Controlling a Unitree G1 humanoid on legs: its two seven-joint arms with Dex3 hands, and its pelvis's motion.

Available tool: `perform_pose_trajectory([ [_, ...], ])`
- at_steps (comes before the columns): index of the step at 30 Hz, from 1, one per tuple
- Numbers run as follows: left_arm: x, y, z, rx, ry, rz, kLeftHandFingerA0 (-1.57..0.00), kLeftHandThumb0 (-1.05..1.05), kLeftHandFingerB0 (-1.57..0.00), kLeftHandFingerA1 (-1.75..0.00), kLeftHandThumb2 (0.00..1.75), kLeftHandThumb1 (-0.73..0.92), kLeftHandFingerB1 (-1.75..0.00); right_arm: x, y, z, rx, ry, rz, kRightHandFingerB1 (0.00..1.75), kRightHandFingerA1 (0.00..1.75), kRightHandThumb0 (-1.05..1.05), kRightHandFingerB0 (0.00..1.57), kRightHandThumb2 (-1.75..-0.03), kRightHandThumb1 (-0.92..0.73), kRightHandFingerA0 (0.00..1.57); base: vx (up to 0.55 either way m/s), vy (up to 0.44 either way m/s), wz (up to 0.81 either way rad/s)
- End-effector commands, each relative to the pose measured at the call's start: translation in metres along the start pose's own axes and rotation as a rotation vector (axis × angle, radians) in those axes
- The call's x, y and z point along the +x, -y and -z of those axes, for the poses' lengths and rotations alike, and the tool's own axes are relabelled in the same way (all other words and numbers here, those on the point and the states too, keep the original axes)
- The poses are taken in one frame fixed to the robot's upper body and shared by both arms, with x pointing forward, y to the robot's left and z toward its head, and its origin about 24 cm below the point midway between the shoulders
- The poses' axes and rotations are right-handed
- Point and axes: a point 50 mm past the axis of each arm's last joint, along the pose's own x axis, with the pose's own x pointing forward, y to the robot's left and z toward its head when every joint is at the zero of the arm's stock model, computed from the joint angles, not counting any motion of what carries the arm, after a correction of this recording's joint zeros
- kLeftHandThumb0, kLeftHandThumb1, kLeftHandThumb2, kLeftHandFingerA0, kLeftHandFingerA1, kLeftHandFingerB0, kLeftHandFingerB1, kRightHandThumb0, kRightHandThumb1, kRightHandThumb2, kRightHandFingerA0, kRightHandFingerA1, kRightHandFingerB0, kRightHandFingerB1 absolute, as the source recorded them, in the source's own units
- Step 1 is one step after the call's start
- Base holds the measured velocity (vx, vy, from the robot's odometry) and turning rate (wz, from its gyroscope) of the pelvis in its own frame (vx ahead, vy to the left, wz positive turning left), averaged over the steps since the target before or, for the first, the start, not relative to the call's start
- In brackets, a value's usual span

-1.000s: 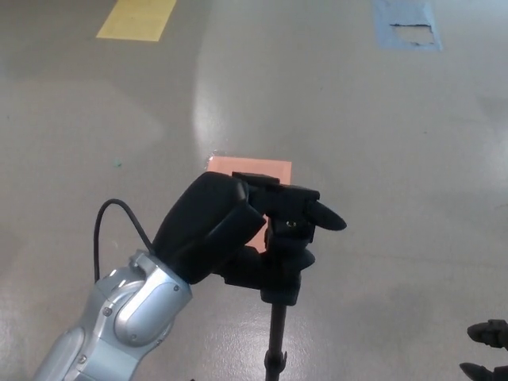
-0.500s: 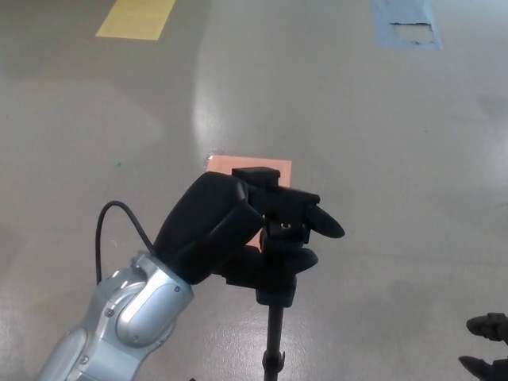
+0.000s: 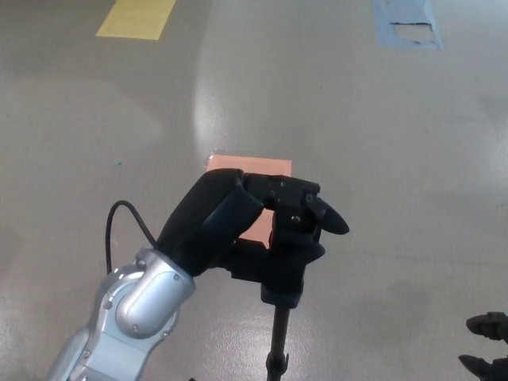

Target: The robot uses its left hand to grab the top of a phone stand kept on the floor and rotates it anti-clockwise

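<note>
Much of the stand [image 3: 290, 238] is hard to see, because it is black and the left hand [image 3: 213, 222] is black too, so where one ends and the other starts is not clear. The stand's pole goes down and is cut off by the bottom edge, so its feet do not show. The right hand [image 3: 486, 349] only peeks in at the bottom right corner — two dark finger shapes, cut off by the edge, and they are apart. The left arm comes up from the bottom left, silver and grey, with a thin black cable [image 3: 127, 226] looping up near the wrist. The left hand is wrapped around the top of the stand from the left side, its thick fingers closed on the head of the stand and touching it. The top of the stand is a chunky black block with a flat plate on it, and a fingertip of the left hand sticks out to the right, tilted a bit downward. A small shiny spot shows on the side of the block. The stand is near the middle of the picture, low down, above a grey shiny floor [image 3: 397, 143]. Just behind the hand lies a pink-orange patch [image 3: 258, 168] — part of it is hidden by the hand. Far back are a yellow mark [image 3: 136, 17] and a blue mark [image 3: 406, 22], well apart.
</note>
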Motion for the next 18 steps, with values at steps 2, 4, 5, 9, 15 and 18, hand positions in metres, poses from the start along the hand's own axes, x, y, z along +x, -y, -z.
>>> perform_pose_trajectory([
  [2,0.0023,-0.0046,0.0157,-0.456,-0.175,0.011,-1.12,-0.18,-1.03,-0.70,0.63,0.73,-0.63,-0.0020,0.0079,-0.0010,0.011,-0.004,0.007,0.19,0.51,-0.45,0.00,-0.86,-0.63,0.32,0.00,0.000,0.00],
  [4,0.0039,-0.0053,0.0163,-0.532,-0.199,0.008,-1.13,-0.20,-1.02,-0.69,0.63,0.73,-0.64,-0.0022,0.0085,-0.0019,0.002,-0.003,0.007,0.20,0.51,-0.46,0.00,-0.86,-0.63,0.33,0.00,0.000,0.00],
  [5,0.0041,-0.0055,0.0163,-0.547,-0.204,0.008,-1.13,-0.20,-1.02,-0.69,0.63,0.73,-0.64,-0.0022,0.0087,-0.0019,0.003,-0.004,0.008,0.20,0.51,-0.46,0.00,-0.86,-0.63,0.33,0.00,0.000,0.00],
  [9,0.0043,-0.0063,0.0163,-0.584,-0.213,0.013,-1.12,-0.22,-1.01,-0.71,0.63,0.73,-0.65,-0.0021,0.0090,-0.0029,-0.002,-0.002,0.009,0.19,0.52,-0.45,0.00,-0.86,-0.63,0.33,0.00,0.000,0.00],
  [15,0.0043,-0.0064,0.0161,-0.613,-0.245,0.017,-1.11,-0.24,-0.99,-0.73,0.63,0.74,-0.65,-0.0017,0.0091,-0.0042,0.001,-0.011,0.012,0.21,0.51,-0.45,0.00,-0.86,-0.63,0.32,0.00,0.000,0.00],
  [18,0.0056,-0.0071,0.0172,-0.638,-0.257,0.022,-1.10,-0.22,-0.98,-0.75,0.63,0.74,-0.65,-0.0016,0.0098,-0.0056,-0.003,-0.012,0.015,0.21,0.50,-0.45,0.00,-0.86,-0.63,0.31,0.00,0.000,0.00],
])
